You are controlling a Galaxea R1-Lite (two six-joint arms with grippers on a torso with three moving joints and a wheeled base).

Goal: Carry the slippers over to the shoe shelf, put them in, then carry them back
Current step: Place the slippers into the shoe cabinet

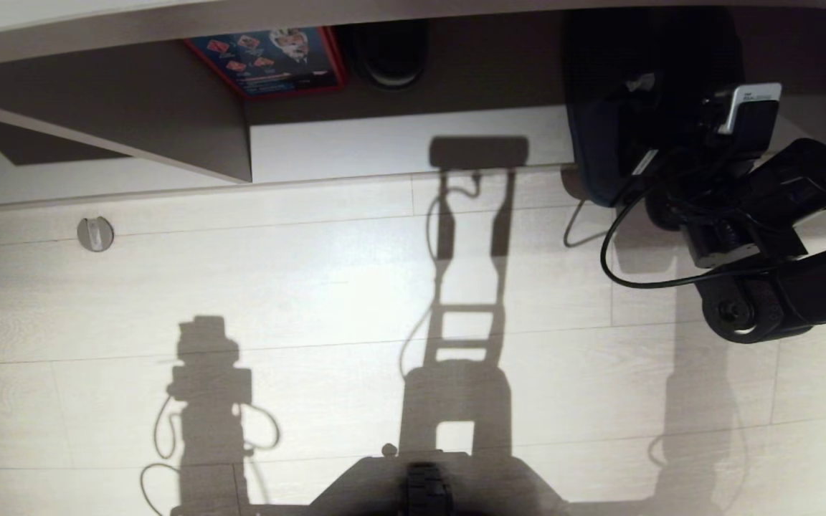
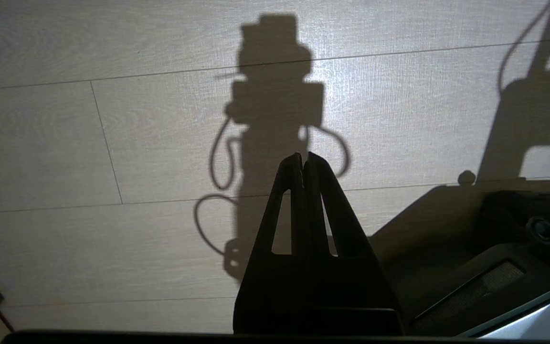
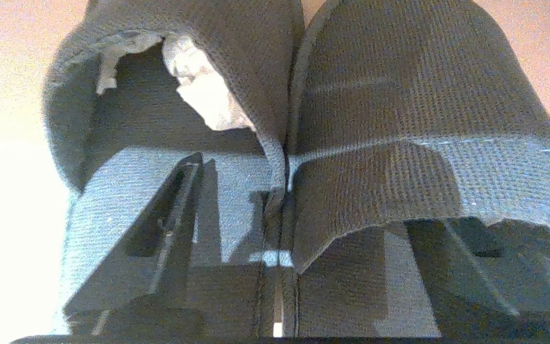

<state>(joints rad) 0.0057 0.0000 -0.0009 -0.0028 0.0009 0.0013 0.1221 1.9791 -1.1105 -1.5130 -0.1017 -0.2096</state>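
Note:
The slippers (image 1: 599,154), dark grey-black fabric, lie side by side at the right end of the shoe shelf's pale base board (image 1: 355,147), heels reaching past its front edge. In the right wrist view the slippers (image 3: 399,119) fill the picture with their toes pointing away. My right gripper (image 3: 294,200) is open: one finger (image 3: 174,210) lies on the left slipper's insole, the other is under the right slipper's upper, and the two inner walls stand between them. My left gripper (image 2: 303,157) is shut on nothing and hangs parked over the floor.
A slanted divider panel (image 1: 133,122) crosses the shelf's left part. A red-edged blue box (image 1: 269,61) and a small black rounded object (image 1: 390,57) sit at the back. A round metal stop (image 1: 95,233) is on the floor, and my base (image 1: 427,487) is at the near edge.

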